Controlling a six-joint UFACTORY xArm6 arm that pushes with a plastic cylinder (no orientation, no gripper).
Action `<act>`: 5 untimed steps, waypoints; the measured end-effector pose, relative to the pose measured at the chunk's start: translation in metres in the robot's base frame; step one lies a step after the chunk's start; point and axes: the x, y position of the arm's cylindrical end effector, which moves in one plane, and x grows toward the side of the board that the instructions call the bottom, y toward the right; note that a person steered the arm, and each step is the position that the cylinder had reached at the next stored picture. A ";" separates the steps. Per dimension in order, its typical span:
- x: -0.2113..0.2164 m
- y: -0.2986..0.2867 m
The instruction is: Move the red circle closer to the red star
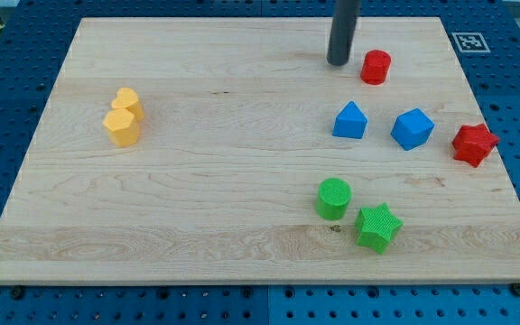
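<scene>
Tip [338,62]: your bare rod end, no jaws to open or close, moving just left of the red circle [376,67] near the board's top. Red star [474,144]: lower right of the circle, by the view's right edge. Blue blocks [350,121] [413,128]: below the circle, beside the direct line. Judgement: you need the tip on the circle's upper-left side to push down-right.
</scene>
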 end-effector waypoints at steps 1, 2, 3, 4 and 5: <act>0.026 0.045; 0.018 0.022; -0.024 -0.007; -0.025 0.039; -0.008 0.091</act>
